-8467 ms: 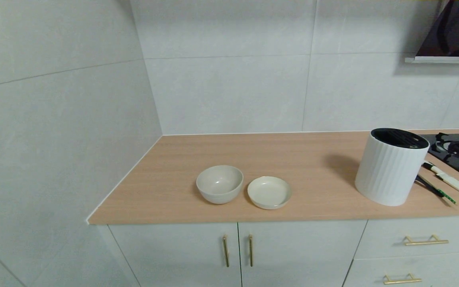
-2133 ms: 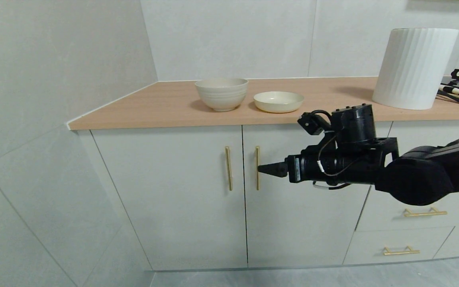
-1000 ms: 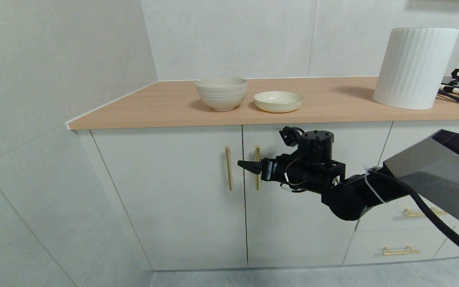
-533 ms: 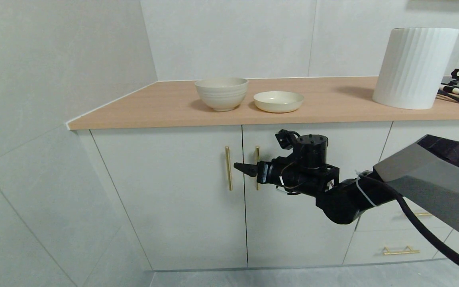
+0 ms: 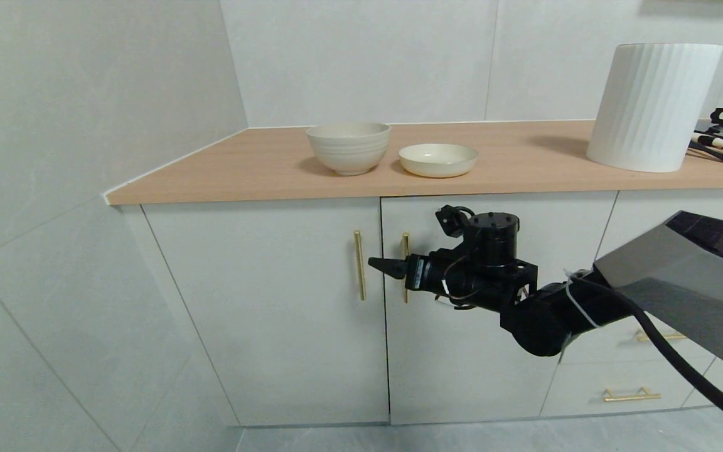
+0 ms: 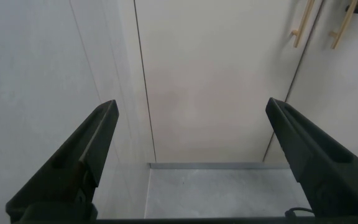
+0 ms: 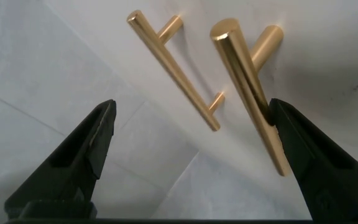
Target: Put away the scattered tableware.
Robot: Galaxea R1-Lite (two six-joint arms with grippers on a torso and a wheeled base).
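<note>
Right hand point(image 5: 379, 265) spread by gold handle point(image 5: 405, 242), ribbed cream bowl point(image 5: 348, 147), shallow dish point(image 5: 438, 159)

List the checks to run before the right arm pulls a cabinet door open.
1. Right tool open: ok, spread wide.
2. One handle singled out: not ok; the nearer handle and the farther handle both lie within its opening in the wrist view.
3. Tool level with the handles: ok, about mid-height on them.
4. Door swing free: cannot tell; the left tool, open and empty, hangs low before the cabinet.
5. Bowl and dish safe: ok, upright on the countertop, back from its edge.
</note>
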